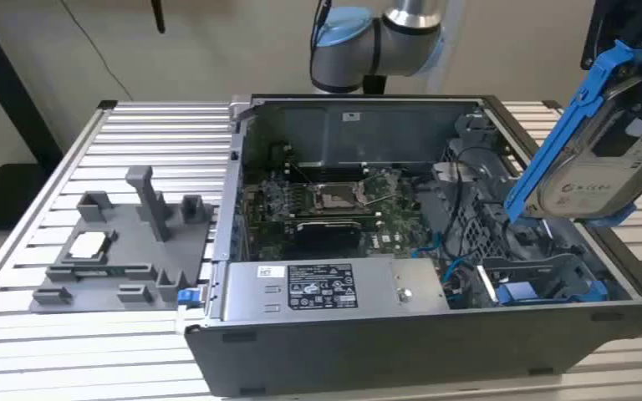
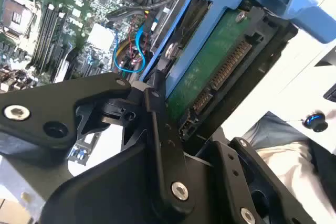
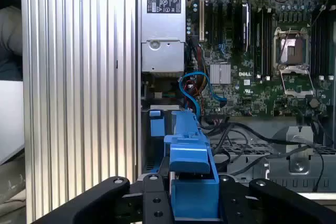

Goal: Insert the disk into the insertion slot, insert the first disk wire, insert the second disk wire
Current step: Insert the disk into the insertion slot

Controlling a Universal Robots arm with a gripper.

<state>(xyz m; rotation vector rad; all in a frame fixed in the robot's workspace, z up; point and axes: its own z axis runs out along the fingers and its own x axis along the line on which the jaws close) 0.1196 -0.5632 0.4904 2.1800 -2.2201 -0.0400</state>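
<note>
Grip is tight: the gripper (image 3: 194, 195) is closed on the blue carrier frame of the disk (image 1: 594, 171), with black fingers (image 2: 157, 129) on either side of the frame. The disk hangs tilted in the air over the edge of the open computer case (image 1: 410, 355) on the exterior view's right. It is above and clear of the insertion slot (image 1: 544, 280) in the case's near corner. The power supply box (image 1: 333, 288) lies along the near edge, beside the motherboard (image 1: 333, 205). The case rests on a slatted tabletop (image 1: 20, 351).
</note>
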